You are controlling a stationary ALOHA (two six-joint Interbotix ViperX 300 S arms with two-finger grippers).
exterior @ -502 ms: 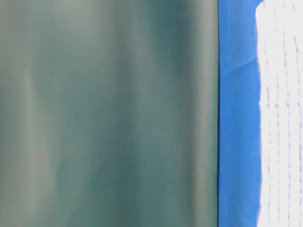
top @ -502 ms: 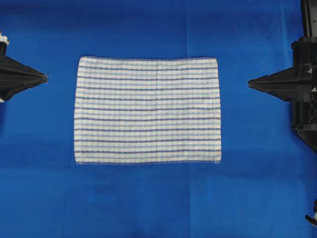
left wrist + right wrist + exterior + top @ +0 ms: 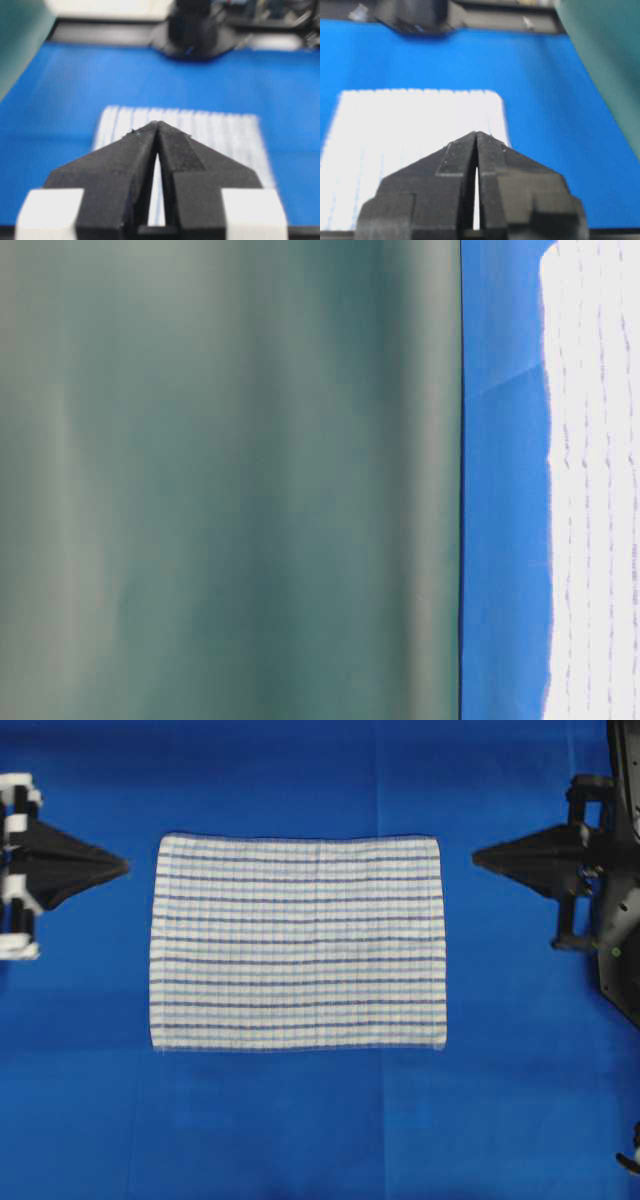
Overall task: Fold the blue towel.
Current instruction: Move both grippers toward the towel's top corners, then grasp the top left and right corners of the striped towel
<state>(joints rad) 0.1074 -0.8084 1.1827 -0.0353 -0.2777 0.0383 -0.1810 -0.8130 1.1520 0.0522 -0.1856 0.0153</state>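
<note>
The blue towel [image 3: 298, 942], white with thin dark-blue and pale-blue stripes, lies flat and unfolded in the middle of the blue table covering [image 3: 300, 1120]. It also shows in the left wrist view [image 3: 215, 132], the right wrist view [image 3: 410, 135] and at the right edge of the table-level view [image 3: 600, 480]. My left gripper [image 3: 124, 867] is shut and empty, a short way left of the towel's far left corner. My right gripper [image 3: 476, 858] is shut and empty, a short way right of the towel's far right corner. Both sets of fingertips meet at a point [image 3: 158, 123] [image 3: 476, 133].
A blurred grey-green surface [image 3: 230, 480] fills most of the table-level view. The right arm's black base [image 3: 618, 930] stands at the right edge. Blue covering surrounds the towel on all sides.
Both grippers have moved inward toward the towel and slightly toward the far side. The towel has not moved.
</note>
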